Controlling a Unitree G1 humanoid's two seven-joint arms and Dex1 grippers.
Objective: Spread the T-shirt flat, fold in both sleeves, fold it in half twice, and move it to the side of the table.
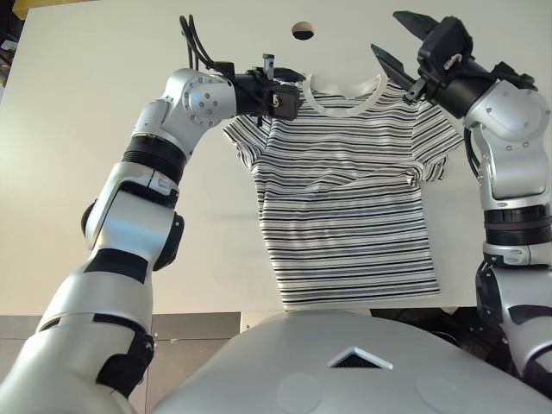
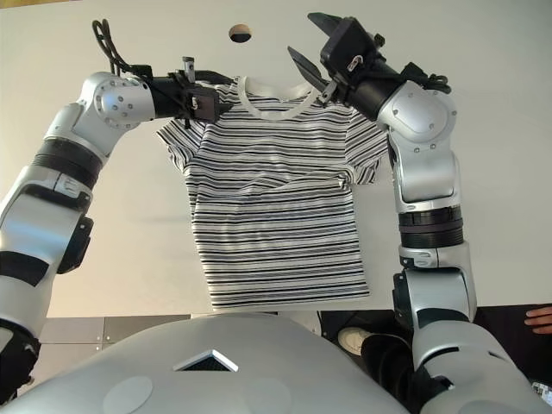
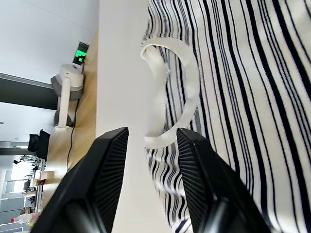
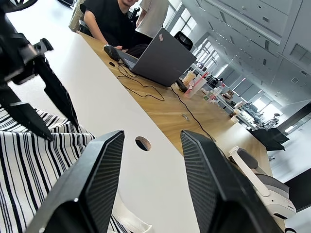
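White tabletop (image 1: 103, 103) stretches ahead, with a round cable hole (image 1: 303, 31) near its far edge and a wooden desk carrying an open laptop (image 4: 163, 58) beyond it. On the tabletop the striped T-shirt (image 1: 345, 198) lies face up and mostly flat, its white collar (image 1: 347, 97) away from the robot and its hem (image 1: 362, 293) at the near edge. A crease runs across the chest.

Left pincer (image 3: 151, 138) sits low at the shirt's left shoulder with its fingers spread. The end of the collar's rib lies in the gap between them, and the left sleeve (image 1: 244, 138) is bunched just below and beside it. Right pincer (image 1: 385, 33) is raised above the shirt's right shoulder, its fingers spread wide and pinching nothing. The collar is just beneath and to its inner side, the cable hole lies beyond its tips, and the right sleeve (image 1: 440, 147) droops nearer the robot, under the forearm
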